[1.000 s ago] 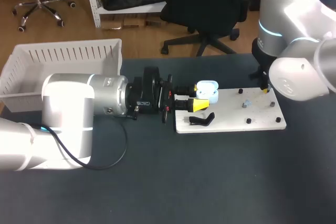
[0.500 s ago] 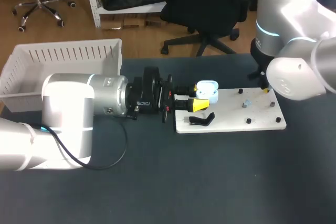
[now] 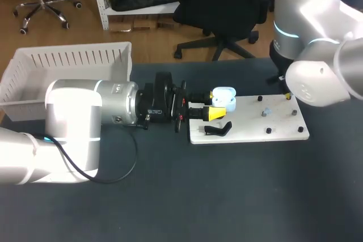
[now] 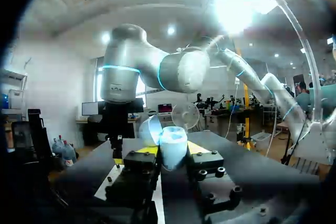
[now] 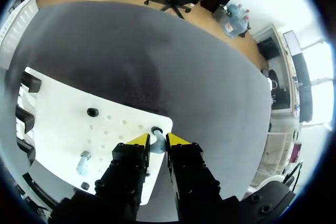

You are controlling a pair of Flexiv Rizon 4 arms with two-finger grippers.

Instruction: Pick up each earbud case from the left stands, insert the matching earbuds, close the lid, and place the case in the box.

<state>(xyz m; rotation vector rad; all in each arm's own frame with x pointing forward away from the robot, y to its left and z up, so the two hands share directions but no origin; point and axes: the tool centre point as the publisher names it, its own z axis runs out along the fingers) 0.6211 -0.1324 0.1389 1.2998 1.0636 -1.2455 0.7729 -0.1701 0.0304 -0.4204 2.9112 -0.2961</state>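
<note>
While lying level over the counter (image 3: 170, 196), clamping open pale-blue earbud case (image 3: 224, 98) in left end effector (image 4: 172, 149); pinching earbud (image 5: 156, 145) at white board (image 5: 63, 119) corner in narrowed right end effector (image 5: 158, 140).

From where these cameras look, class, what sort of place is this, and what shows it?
Probably a robotics lab bench: a left arm and right arm at a dark table, a white board of stands, an earbud case and a slatted box.
</note>
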